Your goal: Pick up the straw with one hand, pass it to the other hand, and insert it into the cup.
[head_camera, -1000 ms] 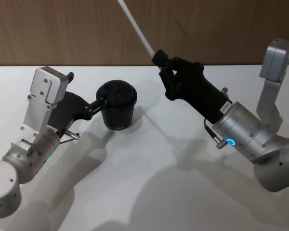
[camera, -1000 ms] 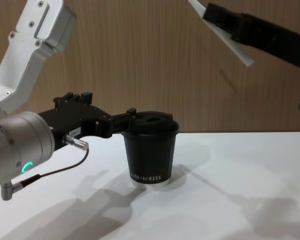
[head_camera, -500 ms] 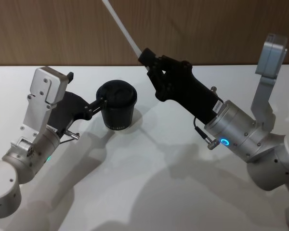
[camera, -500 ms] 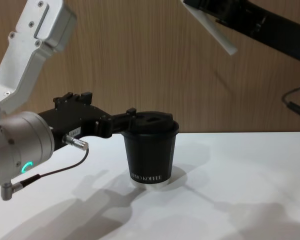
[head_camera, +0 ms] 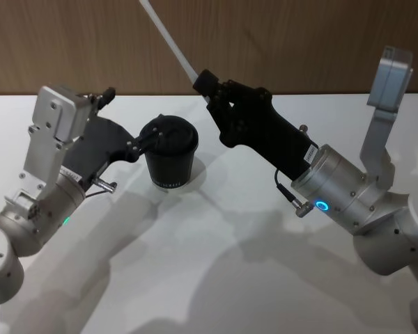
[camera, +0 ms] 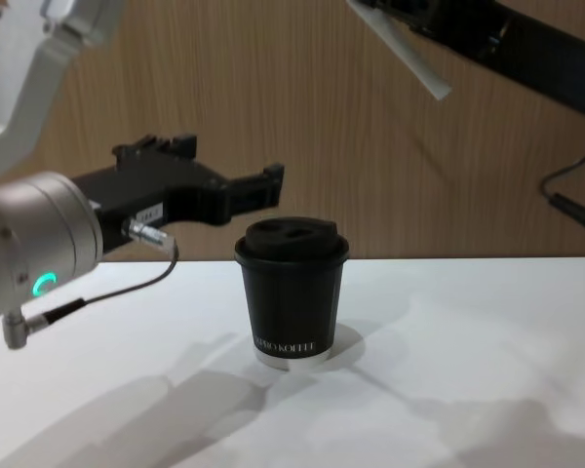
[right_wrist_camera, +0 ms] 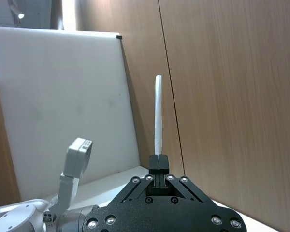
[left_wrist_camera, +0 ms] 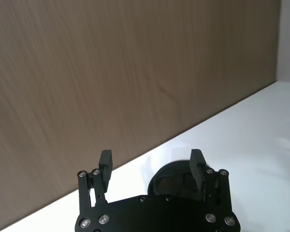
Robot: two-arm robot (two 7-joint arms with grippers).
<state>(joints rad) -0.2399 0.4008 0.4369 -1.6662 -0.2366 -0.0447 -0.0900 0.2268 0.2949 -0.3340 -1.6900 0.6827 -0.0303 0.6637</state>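
Note:
The black cup with its sip lid stands upright on the white table, also seen from the side. My right gripper hangs above and to the right of the cup, shut on the white straw. The straw slants up and away to the left, and its short lower end sticks out under the jaws. In the right wrist view the straw rises straight out of the right gripper. My left gripper is open with nothing in it, just left of the cup and above lid height, and the lid shows below its fingers.
The white table stretches bare in front of the cup. A wooden wall closes the back. A white board leans against the wall behind my left arm.
My left gripper has lifted off the cup's lid side and now hangs above it. My right gripper has carried the straw leftward, closer to above the cup.

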